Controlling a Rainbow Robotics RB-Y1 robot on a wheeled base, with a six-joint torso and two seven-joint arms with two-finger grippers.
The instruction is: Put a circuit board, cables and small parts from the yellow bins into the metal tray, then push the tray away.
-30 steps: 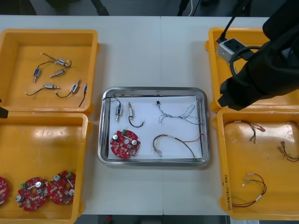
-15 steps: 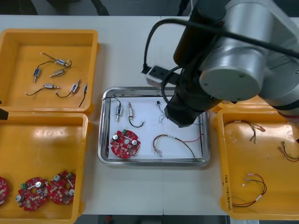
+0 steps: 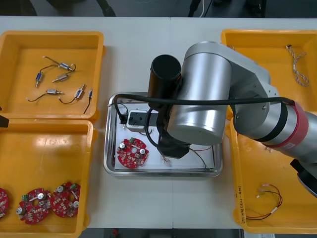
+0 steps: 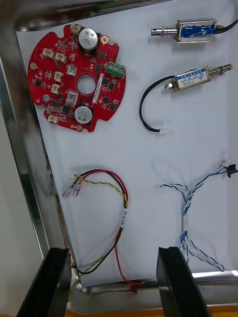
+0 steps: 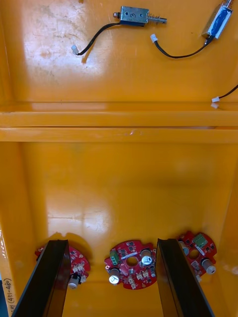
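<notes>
The metal tray (image 3: 107, 158), white inside, lies at the table's middle with my right arm stretched over it. My right gripper (image 4: 114, 252) hangs open above the tray's inside, nothing between its fingers. Beyond the fingers lie a red and yellow cable (image 4: 106, 198), a blue and white cable (image 4: 198, 198), a red circuit board (image 4: 77, 79) and two small metal parts (image 4: 191, 30). That board (image 3: 132, 151) also shows beside the arm in the front view. My left gripper (image 5: 113, 245) is open over the near left bin, above three circuit boards (image 5: 130, 264).
Yellow bins flank the tray. The far left bin (image 3: 20, 64) holds several small metal parts, the near left bin (image 3: 44, 158) circuit boards. The far right bin (image 3: 257, 54) has a blue and white cable (image 3: 296, 62); the near right bin (image 3: 277, 173) holds red and yellow cables.
My right arm has swung left from above the right bins to over the tray. The things in the tray lie as before. The left arm has stayed put.
</notes>
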